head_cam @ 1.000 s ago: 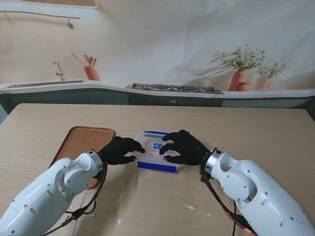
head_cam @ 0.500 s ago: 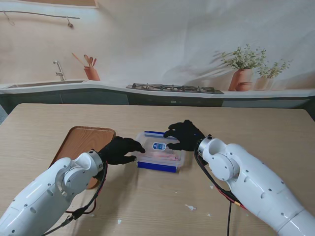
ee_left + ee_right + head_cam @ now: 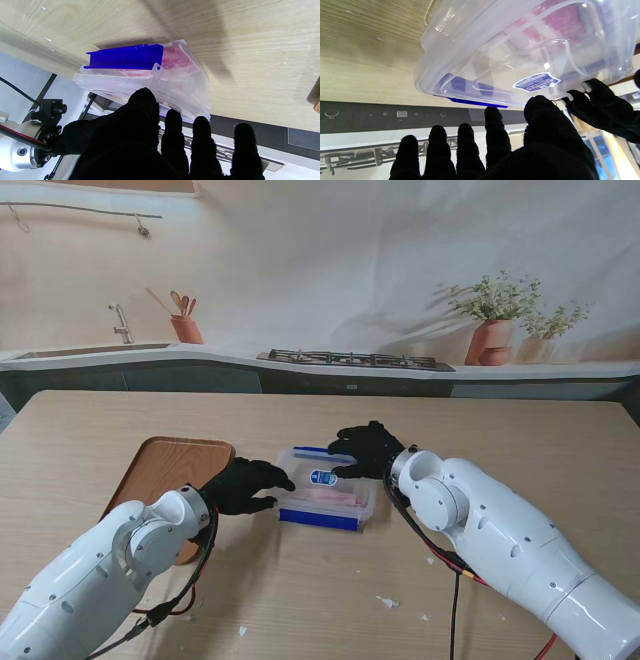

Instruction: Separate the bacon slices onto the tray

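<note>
A clear lidded plastic container (image 3: 325, 492) with blue latches (image 3: 125, 57) sits mid-table, pink bacon slices (image 3: 175, 58) visible through its wall. A labelled lid (image 3: 536, 81) covers it. My left hand (image 3: 245, 485) rests against the container's left edge, its fingers (image 3: 602, 105) touching the rim, spread and gripping nothing. My right hand (image 3: 368, 450) hovers at the container's far right corner, fingers extended and apart over the lid, holding nothing. The wooden tray (image 3: 165, 465) lies to the left, bare, partly hidden by my left arm.
Small white scraps (image 3: 387, 602) lie on the table nearer to me, between my arms. A printed kitchen backdrop stands beyond the table's far edge. Bare wooden table top stretches to the right of the container.
My right hand has come down and moved farther from me to the container's far right corner, its forearm swinging inward. The left hand and container stay put.
</note>
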